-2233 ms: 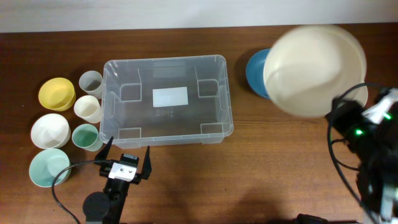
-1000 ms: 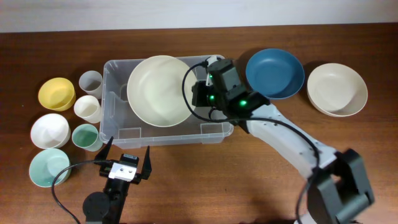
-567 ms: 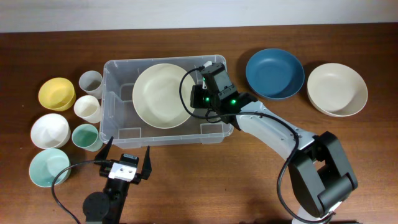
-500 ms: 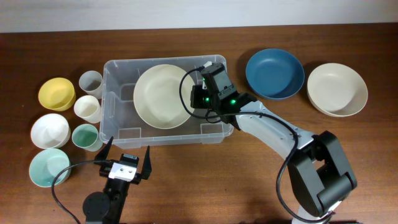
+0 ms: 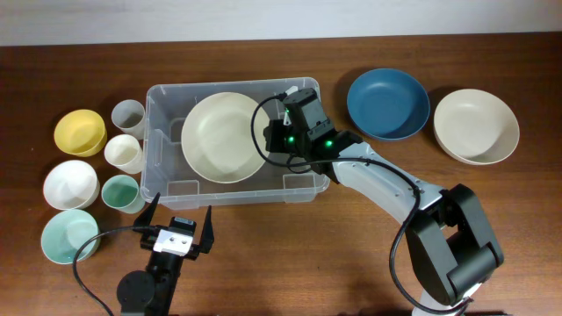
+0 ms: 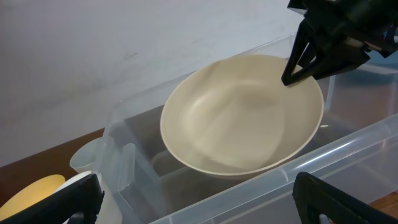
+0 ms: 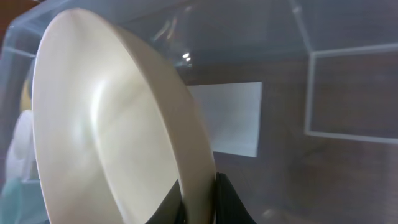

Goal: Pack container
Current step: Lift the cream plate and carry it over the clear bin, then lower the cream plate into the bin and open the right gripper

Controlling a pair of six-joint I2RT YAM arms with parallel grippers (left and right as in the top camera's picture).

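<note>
Right gripper point(image 5: 279, 138): fingers point(image 7: 231, 200) clamped on the right rim of one large cream bowl point(image 5: 224, 138), one on each face of the rim. The bowl is held tilted inside the container point(image 5: 172, 186), over the container's white label point(image 7: 233, 118); contact with the base cannot be told.

Left gripper point(image 5: 180, 211): fingers apart, holding nothing, just outside the container's near wall.

Container: one, clear, on the wooden table point(image 5: 290, 263).

Right of the container, two bowls: blue bowl point(image 5: 388, 104), then a second cream bowl point(image 5: 476, 125) farther out.

Left of the container:
- three bowls: yellow point(image 5: 81, 132), white point(image 5: 70, 184), pale green point(image 5: 68, 237)
- three cups: grey point(image 5: 128, 116), cream point(image 5: 124, 154), green point(image 5: 121, 193)
</note>
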